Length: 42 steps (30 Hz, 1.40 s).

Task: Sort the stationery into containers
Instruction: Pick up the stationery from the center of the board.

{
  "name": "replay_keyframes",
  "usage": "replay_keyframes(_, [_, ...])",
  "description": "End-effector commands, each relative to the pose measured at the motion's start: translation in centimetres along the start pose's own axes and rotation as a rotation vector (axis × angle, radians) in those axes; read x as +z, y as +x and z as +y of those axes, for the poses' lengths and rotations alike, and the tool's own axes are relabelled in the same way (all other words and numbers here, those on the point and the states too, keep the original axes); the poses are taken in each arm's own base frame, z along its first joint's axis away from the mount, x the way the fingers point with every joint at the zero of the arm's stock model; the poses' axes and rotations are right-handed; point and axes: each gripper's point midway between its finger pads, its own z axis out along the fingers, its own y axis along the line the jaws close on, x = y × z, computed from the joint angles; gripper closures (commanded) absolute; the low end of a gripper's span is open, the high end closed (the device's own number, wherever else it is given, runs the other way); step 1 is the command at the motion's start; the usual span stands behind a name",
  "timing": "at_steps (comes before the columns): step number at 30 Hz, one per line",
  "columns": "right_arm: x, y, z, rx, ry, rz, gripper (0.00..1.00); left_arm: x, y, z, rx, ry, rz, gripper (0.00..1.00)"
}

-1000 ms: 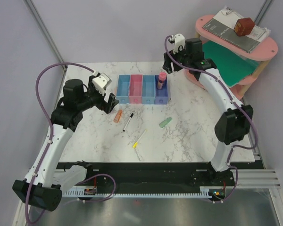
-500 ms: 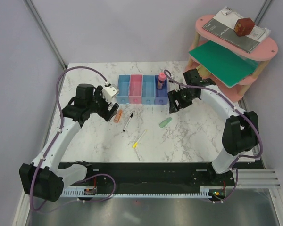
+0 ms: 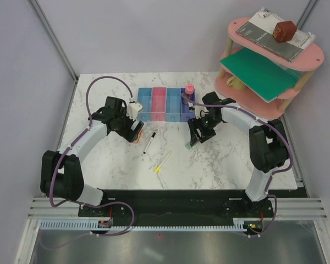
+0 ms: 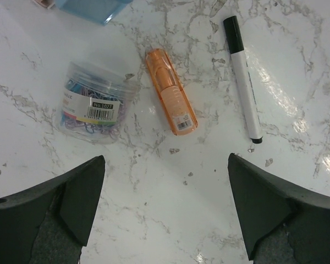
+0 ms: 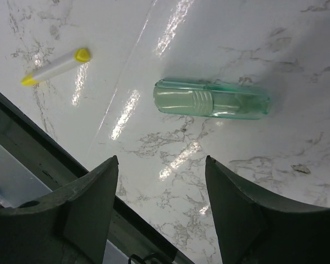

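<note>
Jaws wide and empty on both arms, which have dropped within the last second toward the worktop (image 3: 225,159), left jaws over the orange eraser (image 4: 171,91), right jaws over the pale green eraser (image 5: 212,99), both erasers lying nearer than the containers (image 3: 166,116), so pickups are likely next.

Bins (image 3: 166,116) at rear, clip jar (image 4: 93,103), eraser (image 4: 171,91), pen (image 4: 242,77) in a row before them, yellow-capped marker nearer, likely second eraser (image 5: 212,100) rightward
</note>
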Motion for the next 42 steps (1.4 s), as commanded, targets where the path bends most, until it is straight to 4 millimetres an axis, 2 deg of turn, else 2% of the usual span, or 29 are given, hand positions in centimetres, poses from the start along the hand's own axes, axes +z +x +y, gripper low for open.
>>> replay_keyframes(1, [0.5, -0.8, 1.3, -0.027, -0.025, -0.006, 0.28, 0.1, -1.9, 2.1, 0.006, -0.093, -0.058, 0.0])
replay_keyframes(6, [0.4, -0.8, 1.4, -0.039, -0.025, -0.008, 0.28, -0.1, -2.8, 4.2, 0.248, -0.182, -0.118, 0.0])
replay_keyframes(7, [0.3, -0.9, 1.3, -0.041, -0.022, -0.012, 0.29, 0.0, -2.4, 4.2, 0.285, -0.176, -0.123, 0.0])
replay_keyframes(9, [0.1, -0.9, 1.3, -0.045, -0.016, -0.014, 0.29, -0.2, -3.0, 3.8, 0.379, -0.139, -0.167, 0.0])
replay_keyframes(15, [-0.5, -1.1, 1.2, -0.065, 0.005, -0.029, 0.29, 0.6, -2.2, 3.5, 0.55, -0.03, -0.2, 0.0])
replay_keyframes(17, [-0.7, -1.1, 1.2, -0.069, 0.007, -0.033, 0.29, 0.6, -2.1, 4.3, 0.556, -0.015, -0.207, 0.0])
replay_keyframes(18, [-0.6, -1.0, 1.1, -0.074, 0.013, -0.032, 0.29, 1.3, -1.5, 3.9, 0.563, 0.037, -0.199, 0.0])
replay_keyframes(22, [-1.1, -1.2, 1.2, -0.084, 0.02, -0.046, 0.29, 1.9, -1.8, 5.9, 0.552, 0.054, -0.206, 0.02])
replay_keyframes(26, [-1.5, -1.4, 1.4, -0.092, 0.024, -0.06, 0.29, 3.0, -1.6, 6.5, 0.555, 0.09, -0.214, 0.04])
replay_keyframes(33, [-1.8, -1.5, 1.3, -0.098, 0.032, -0.065, 0.3, 4.7, -1.3, 6.1, 0.583, 0.15, -0.228, 0.09])
replay_keyframes(39, [-1.9, -1.7, 1.4, -0.104, 0.033, -0.067, 0.3, 5.8, -0.4, 5.9, 0.603, 0.183, -0.208, 0.24])
replay_keyframes(42, [-2.0, -1.8, 1.4, -0.103, 0.034, -0.069, 0.3, 6.0, 0.2, 5.9, 0.616, 0.193, -0.186, 0.25])
